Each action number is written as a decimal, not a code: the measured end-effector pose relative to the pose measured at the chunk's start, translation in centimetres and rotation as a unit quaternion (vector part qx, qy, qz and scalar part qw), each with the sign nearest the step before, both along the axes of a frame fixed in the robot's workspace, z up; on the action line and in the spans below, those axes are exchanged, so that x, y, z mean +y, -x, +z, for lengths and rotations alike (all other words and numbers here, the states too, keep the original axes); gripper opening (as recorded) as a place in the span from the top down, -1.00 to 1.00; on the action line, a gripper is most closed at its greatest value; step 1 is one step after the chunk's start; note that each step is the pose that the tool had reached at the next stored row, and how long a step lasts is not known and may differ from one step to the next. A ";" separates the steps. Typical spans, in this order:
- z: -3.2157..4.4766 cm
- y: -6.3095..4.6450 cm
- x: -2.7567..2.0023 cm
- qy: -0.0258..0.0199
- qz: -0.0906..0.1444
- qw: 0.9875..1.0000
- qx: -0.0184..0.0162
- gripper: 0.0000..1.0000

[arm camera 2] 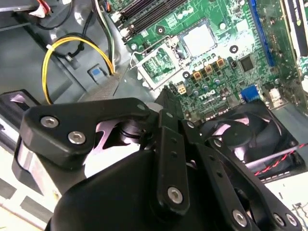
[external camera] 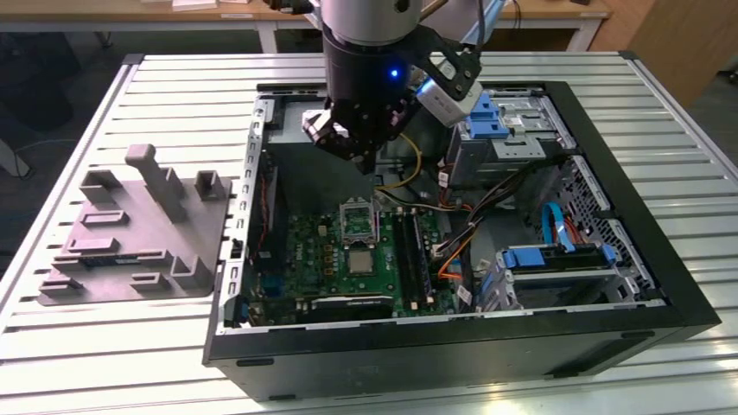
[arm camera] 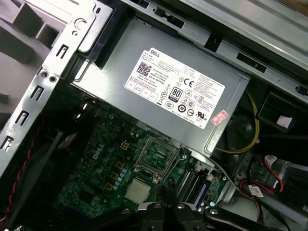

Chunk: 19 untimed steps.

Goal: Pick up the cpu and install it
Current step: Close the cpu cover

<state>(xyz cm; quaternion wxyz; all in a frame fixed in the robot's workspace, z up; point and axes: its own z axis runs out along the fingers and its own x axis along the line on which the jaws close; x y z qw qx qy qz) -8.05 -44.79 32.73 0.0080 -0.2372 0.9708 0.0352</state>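
1. CPU lies flat on the green motherboard inside the open PC case, pale metal top up; also seen in both wrist views.
2. Socket frame sits just beside it, hinged plate open, dark centre exposed.
3. Power supply, the grey box with a white label, borders the socket frame; one end is cut off in the first wrist view.
4. Gripper hangs above the case, over the power supply area, well apart from the CPU and holding nothing visible.
5. Finger state: shut on nothing. The black linkage blocks the tips in the second wrist view.
6. Black fan is partly hidden behind the gripper body.
7. Grey fixture block rests on the slatted table, at the exterior view's left of the case.
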 end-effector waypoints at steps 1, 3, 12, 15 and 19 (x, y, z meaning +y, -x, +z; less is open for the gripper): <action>-0.09 0.0 -0.01 0.001 0.003 1.000 0.000 0.79; -0.28 0.0 -0.01 0.001 0.015 1.000 0.000 0.79; -1.10 -0.5 -0.02 -0.005 0.066 0.998 0.000 0.79; -1.44 -0.7 -0.01 -0.008 0.070 0.998 -0.001 0.79; -2.07 -0.8 -0.08 -0.008 0.074 0.997 0.000 0.79</action>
